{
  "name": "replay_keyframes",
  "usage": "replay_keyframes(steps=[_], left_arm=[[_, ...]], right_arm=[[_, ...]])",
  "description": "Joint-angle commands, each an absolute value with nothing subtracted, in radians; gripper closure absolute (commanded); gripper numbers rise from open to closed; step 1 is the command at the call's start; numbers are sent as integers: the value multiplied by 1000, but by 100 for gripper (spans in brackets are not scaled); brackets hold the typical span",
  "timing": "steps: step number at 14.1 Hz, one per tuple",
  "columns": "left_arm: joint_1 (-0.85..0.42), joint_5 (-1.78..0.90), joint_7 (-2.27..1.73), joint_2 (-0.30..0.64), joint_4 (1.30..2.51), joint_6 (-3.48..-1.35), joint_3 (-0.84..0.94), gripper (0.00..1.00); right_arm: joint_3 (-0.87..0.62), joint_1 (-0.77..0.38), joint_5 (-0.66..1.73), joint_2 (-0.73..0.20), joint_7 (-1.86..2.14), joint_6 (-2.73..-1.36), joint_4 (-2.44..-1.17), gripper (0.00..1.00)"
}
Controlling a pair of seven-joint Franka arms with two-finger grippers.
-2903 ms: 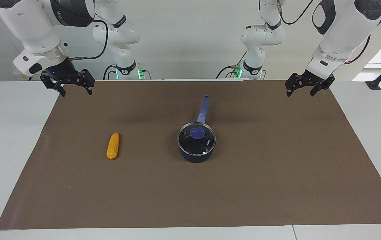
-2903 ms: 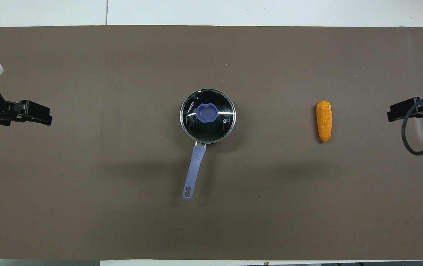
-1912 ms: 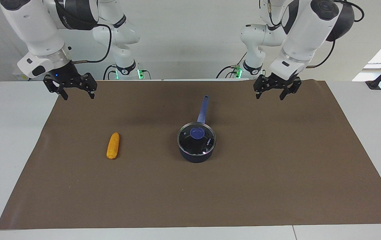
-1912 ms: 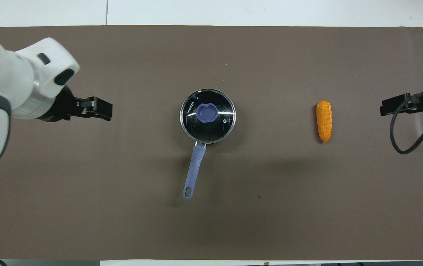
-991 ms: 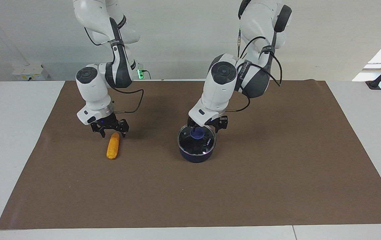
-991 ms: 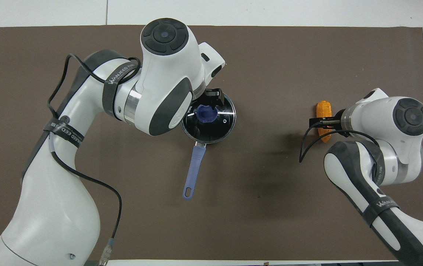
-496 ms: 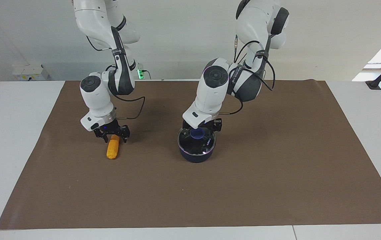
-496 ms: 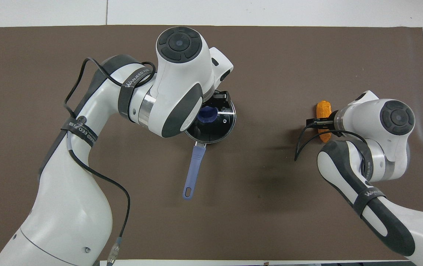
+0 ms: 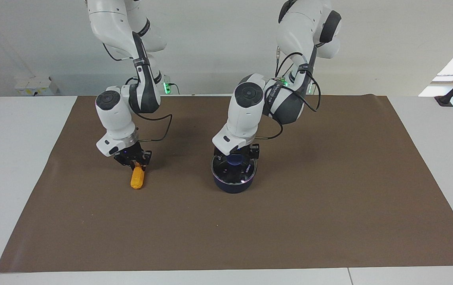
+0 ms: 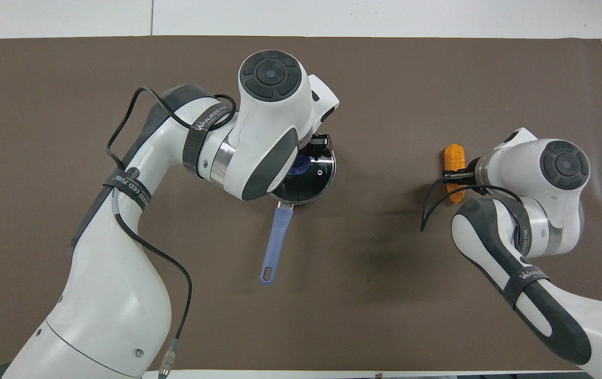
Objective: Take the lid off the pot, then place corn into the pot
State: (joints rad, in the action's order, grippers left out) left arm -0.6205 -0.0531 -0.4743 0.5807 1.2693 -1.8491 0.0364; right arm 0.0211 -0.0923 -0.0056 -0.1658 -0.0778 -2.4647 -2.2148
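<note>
Lid (image 9: 234, 168) blocks pot (image 9: 232, 185) – left gripper (image 9: 236, 155) on it.

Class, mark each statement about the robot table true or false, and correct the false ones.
1. The lid sits on the pot. True.
2. The corn lies inside the pot. False: it is outside the pot, toward the right arm's end of the table, gripped by the right pincer.
3. The left pincer is over the lid, at its blue knob. True.
4. The pot's handle points away from the robots. False: it points toward them.
5. The right pincer is over the pot. False: it is at the corn.
</note>
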Motion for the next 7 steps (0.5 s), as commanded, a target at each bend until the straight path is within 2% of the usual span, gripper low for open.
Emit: replay_keyframes(steps=[1, 7], left_arm=[[-635, -34, -489, 571, 1290, -1862, 21, 0], [-635, -34, -502, 568, 1313, -1871, 23, 0]], right_arm=[[17, -100, -5, -164, -57, -2286, -2099, 100], [12, -172, 2, -141, -77, -2011, -1904, 100]])
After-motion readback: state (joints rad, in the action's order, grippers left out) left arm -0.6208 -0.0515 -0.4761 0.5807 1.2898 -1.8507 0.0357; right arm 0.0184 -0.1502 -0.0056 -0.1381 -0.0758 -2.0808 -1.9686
